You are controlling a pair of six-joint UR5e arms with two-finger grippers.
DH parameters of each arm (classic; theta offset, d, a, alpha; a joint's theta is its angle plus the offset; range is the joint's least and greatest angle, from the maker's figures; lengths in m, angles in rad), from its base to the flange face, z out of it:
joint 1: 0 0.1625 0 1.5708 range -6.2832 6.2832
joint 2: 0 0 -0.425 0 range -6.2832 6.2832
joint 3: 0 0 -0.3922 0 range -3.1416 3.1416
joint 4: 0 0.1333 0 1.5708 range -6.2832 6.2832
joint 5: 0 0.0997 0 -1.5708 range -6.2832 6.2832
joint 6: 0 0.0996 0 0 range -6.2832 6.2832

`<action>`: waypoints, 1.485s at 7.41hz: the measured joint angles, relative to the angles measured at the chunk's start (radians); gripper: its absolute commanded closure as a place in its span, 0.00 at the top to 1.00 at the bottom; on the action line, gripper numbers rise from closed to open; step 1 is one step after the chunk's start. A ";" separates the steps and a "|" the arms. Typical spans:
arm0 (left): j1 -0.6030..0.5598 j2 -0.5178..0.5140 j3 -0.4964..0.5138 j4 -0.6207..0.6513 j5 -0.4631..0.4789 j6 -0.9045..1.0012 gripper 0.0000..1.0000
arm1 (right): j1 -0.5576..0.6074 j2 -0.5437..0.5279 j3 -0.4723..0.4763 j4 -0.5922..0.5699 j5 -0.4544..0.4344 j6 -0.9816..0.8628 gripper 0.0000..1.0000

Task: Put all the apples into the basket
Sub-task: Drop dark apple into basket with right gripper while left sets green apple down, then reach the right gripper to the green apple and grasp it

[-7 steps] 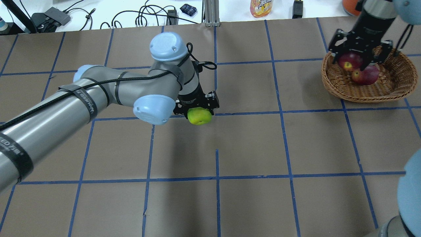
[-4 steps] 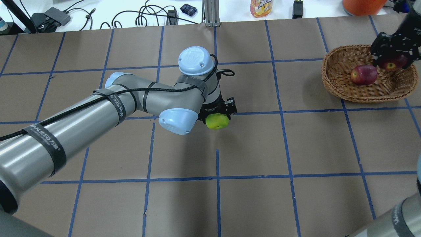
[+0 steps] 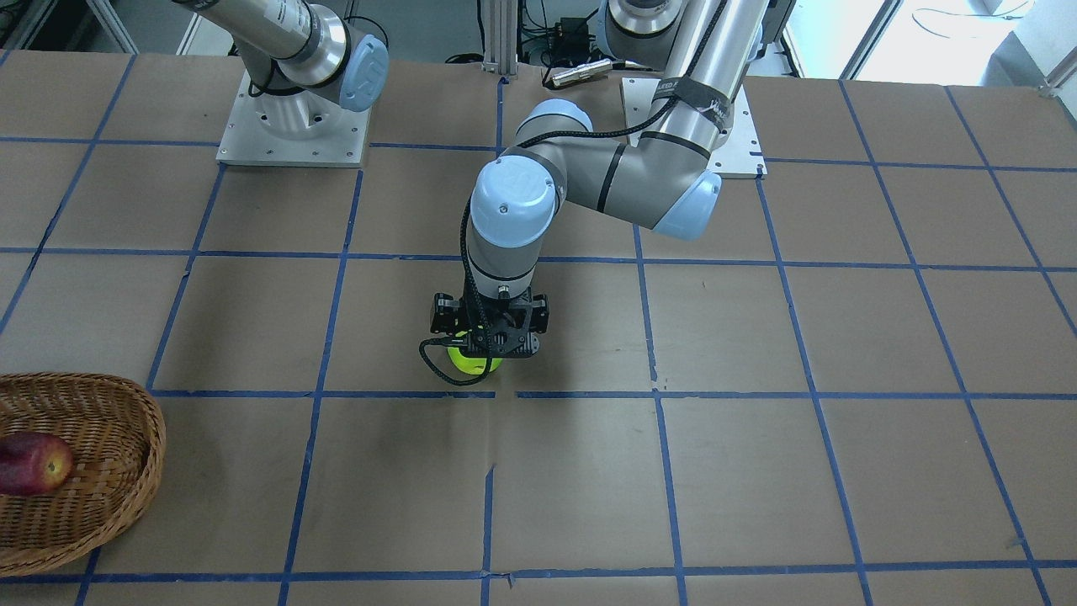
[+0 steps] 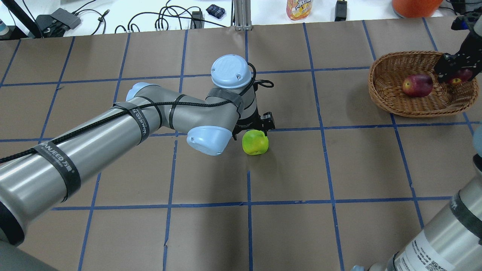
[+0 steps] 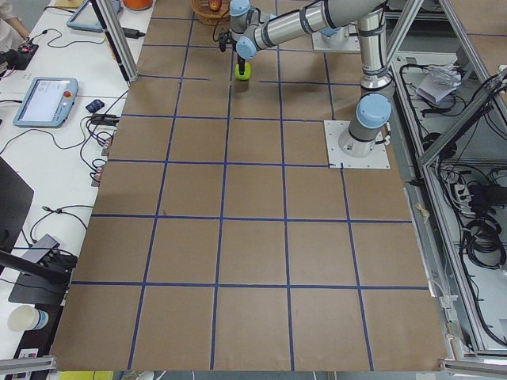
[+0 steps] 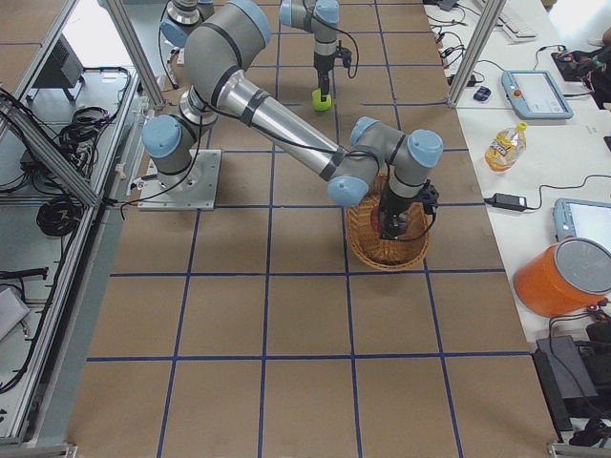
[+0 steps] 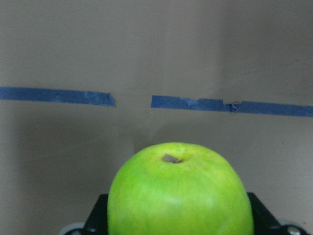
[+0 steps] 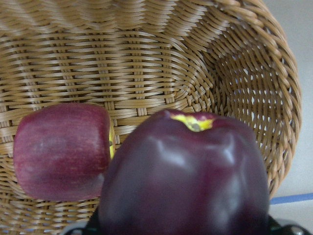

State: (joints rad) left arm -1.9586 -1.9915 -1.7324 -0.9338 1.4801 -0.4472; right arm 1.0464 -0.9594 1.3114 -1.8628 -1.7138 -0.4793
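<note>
1. A dark maroon apple [image 8: 186, 181] fills the foreground, its yellowish stem end turned up.
2. A red apple [image 8: 61, 149] lies on its side on the floor of the wicker basket [image 8: 146, 54], partly hidden behind the maroon one.
3. Beyond the basket's rim shows pale worktop [image 8: 298, 24] with blue tape [image 8: 291, 199].

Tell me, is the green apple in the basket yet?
Out. Green apple is in the left pincer above the table, far from the basket.
</note>
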 measured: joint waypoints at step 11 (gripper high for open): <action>0.392 0.414 0.262 -0.702 0.121 0.355 1.00 | 0.132 -0.209 -0.017 0.382 0.168 0.324 1.00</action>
State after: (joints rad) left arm -1.5663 -1.5779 -1.4703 -1.6354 1.6015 -0.0925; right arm 1.1788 -1.1688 1.2947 -1.4807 -1.5456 -0.1548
